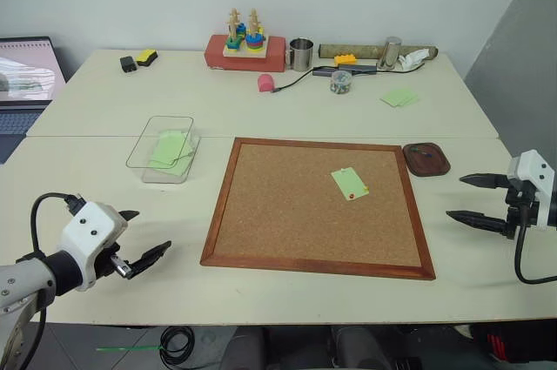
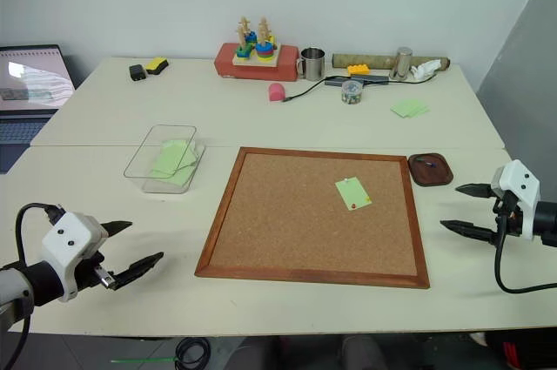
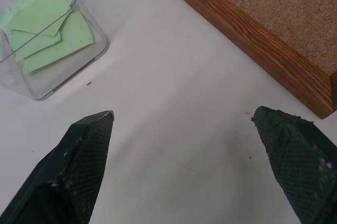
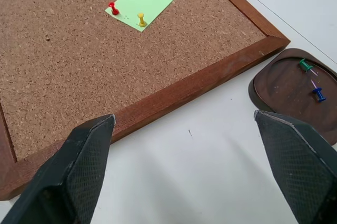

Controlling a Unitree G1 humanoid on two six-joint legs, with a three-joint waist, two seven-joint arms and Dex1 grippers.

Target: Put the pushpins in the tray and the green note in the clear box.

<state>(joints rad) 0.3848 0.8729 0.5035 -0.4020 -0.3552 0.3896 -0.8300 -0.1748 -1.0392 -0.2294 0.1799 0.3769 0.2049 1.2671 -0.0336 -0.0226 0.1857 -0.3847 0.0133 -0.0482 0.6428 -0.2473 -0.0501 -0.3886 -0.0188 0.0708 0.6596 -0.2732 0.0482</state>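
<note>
From the head camera, the cork board (image 1: 319, 207) lies on the pale table (image 1: 261, 117) and serves as the landmark. The clear box (image 1: 165, 151) sits just off the board's left edge, near its far corner, holding several light green slips. The tray (image 1: 427, 159) sits just off the board's far right corner, with small pins inside too tiny to make out here. The green note (image 1: 350, 184) lies on the board, right of its middle, with pushpins (image 1: 352, 197) stuck in it. Beyond the board, along the wall, stand a red block with a stacking toy (image 1: 245, 50), a metal mug (image 1: 301, 54), a small jar (image 1: 340, 82) and a pad of green notes (image 1: 399, 97). A laptop (image 1: 26, 83) sits far to the board's left. The left gripper (image 1: 142, 236) hovers off the board's near left corner, the right gripper (image 1: 471, 199) off its right edge; both are spread wide and empty.

In the left wrist view, the black fingers (image 3: 79, 166) stand far apart over bare table, with the box of green slips ahead and the board's wooden frame beside it.

In the right wrist view, the fingers (image 4: 79, 171) gape with nothing between them. The note on the board carries a red, a yellow and a white pin; the tray beside the board's corner holds a green pin and a blue one.
</note>
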